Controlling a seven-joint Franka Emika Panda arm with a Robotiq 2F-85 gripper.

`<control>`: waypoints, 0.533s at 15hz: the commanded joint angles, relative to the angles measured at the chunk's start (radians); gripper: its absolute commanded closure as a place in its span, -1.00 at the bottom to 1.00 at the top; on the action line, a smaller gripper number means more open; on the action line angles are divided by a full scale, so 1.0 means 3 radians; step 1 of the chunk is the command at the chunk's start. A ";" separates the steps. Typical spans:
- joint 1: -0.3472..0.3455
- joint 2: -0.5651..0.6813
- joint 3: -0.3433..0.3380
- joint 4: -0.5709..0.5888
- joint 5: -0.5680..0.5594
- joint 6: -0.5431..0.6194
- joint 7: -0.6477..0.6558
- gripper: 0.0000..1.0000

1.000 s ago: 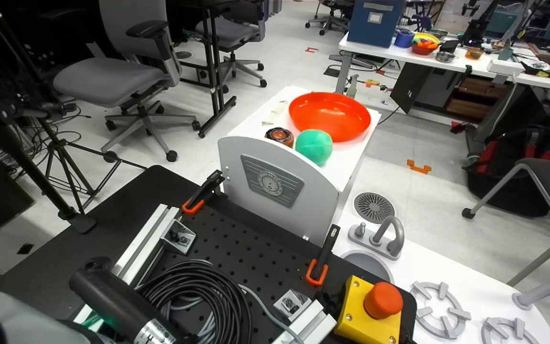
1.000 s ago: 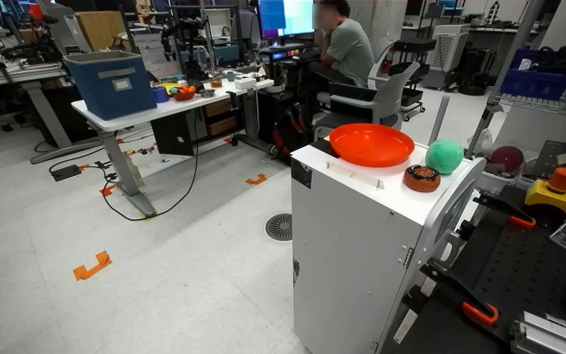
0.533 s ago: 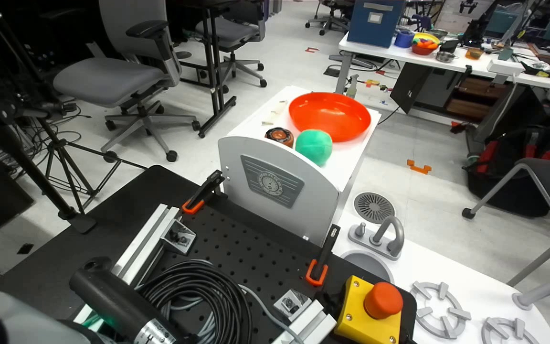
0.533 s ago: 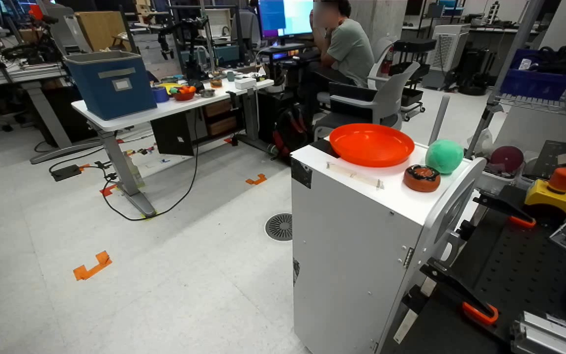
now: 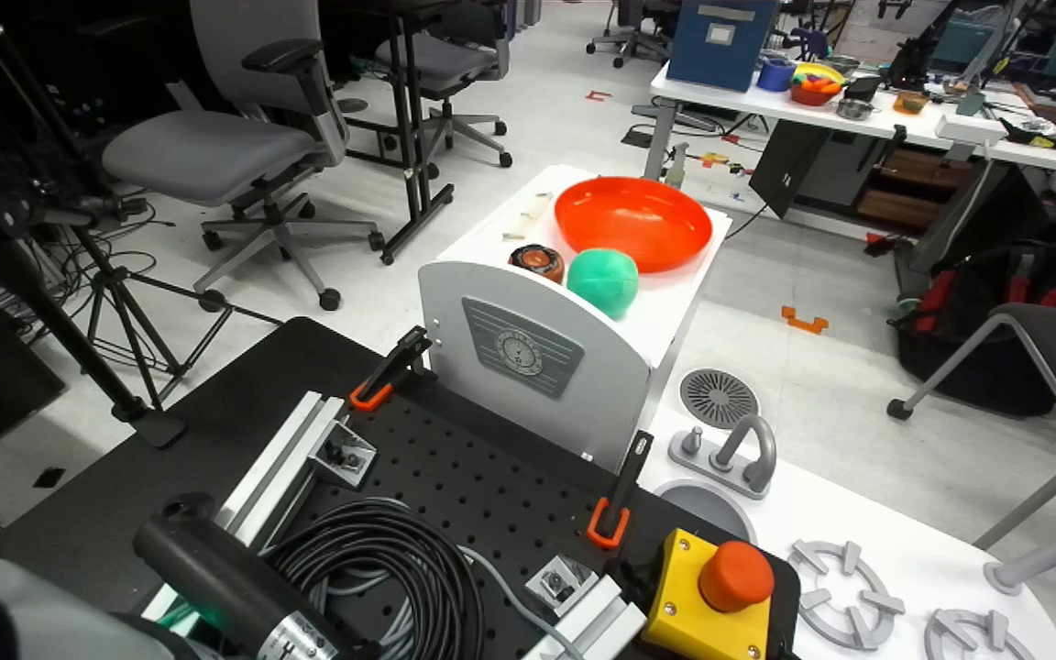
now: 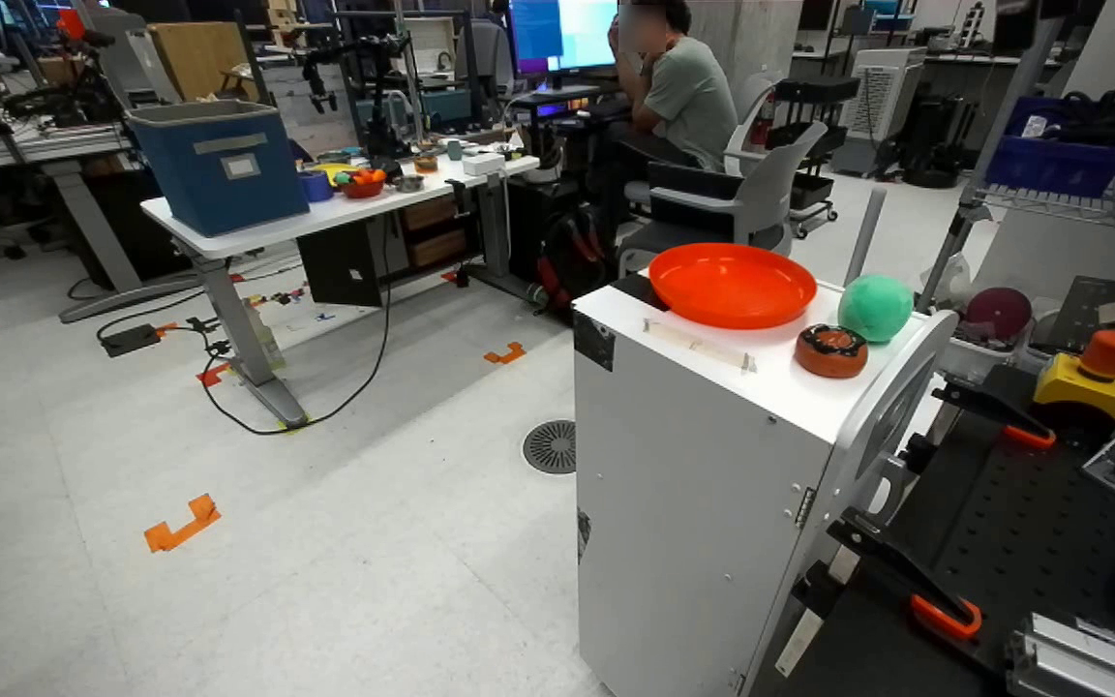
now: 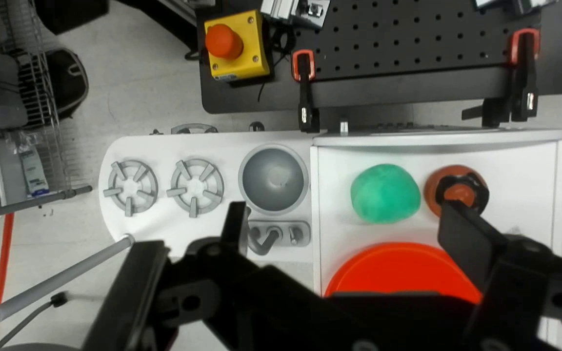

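Your black gripper [image 7: 344, 212] gapes wide, empty! Matte green ball [image 7: 385, 194] and brown-black puck [image 7: 460, 190] sit near the panelled edge of the white worktop [image 7: 530, 183].

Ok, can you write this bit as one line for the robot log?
tool: open, holding nothing | green ball: beside brown round thing | red dish: near both | all three: on white cabinet
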 commanded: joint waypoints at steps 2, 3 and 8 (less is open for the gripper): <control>0.0040 0.0073 -0.0111 -0.0035 0.0237 0.0013 0.0017 -1.00; 0.0037 0.0078 -0.0138 -0.0053 0.0365 0.0045 0.0037 -1.00; 0.0019 0.0059 -0.0250 -0.0154 0.0964 0.0223 0.0065 -1.00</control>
